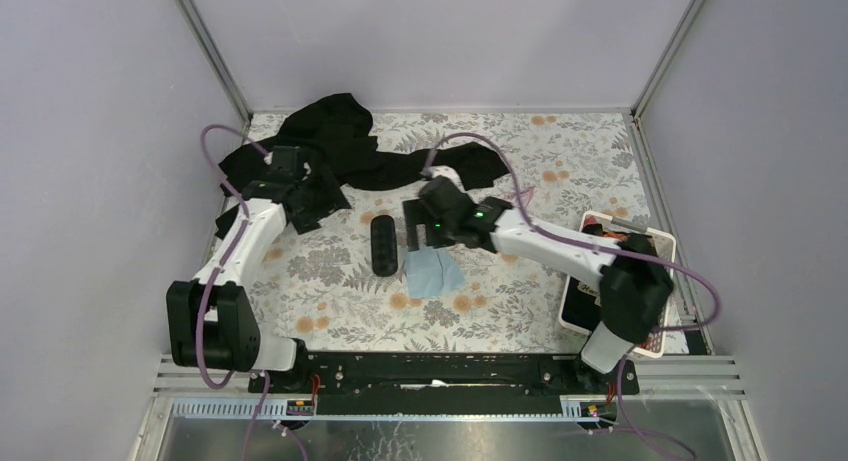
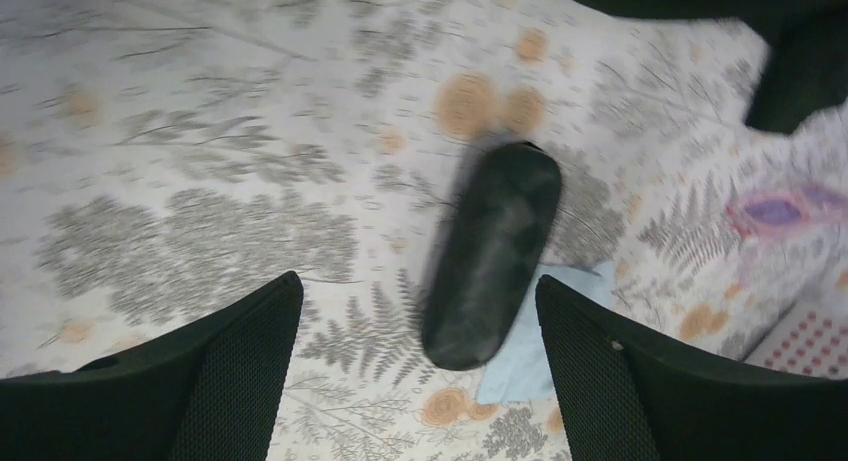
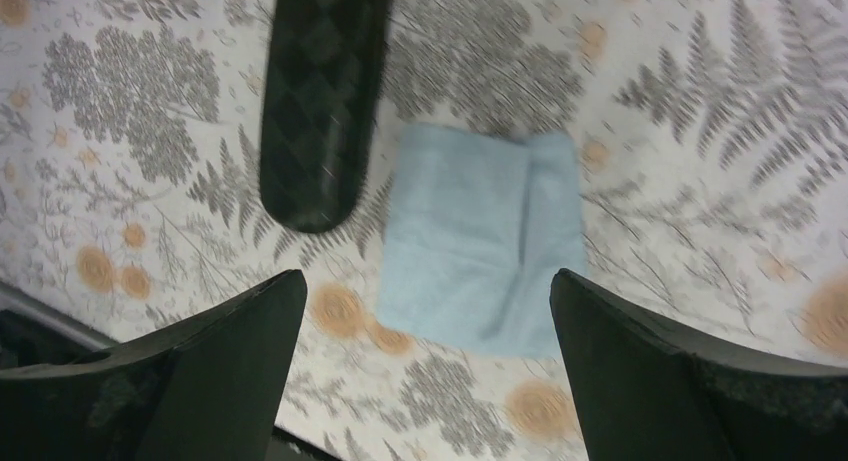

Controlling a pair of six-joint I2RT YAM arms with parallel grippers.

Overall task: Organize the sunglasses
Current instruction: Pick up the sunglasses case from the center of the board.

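Note:
The sunglasses show at the right edge of the left wrist view. A shut black oval case lies on the flowered tablecloth, with a light blue cloth just right of it. My left gripper hovers left of the case and stands open; in its wrist view the case and a corner of the cloth lie ahead of the open jaws. My right gripper hangs open above the cloth's far edge. Its wrist view shows the cloth ahead of the empty jaws and the case at upper left.
A black garment sprawls across the back of the table, under and behind the left gripper. A white tray holding dark items sits at the right edge beside the right arm. Grey walls close in the back and both sides.

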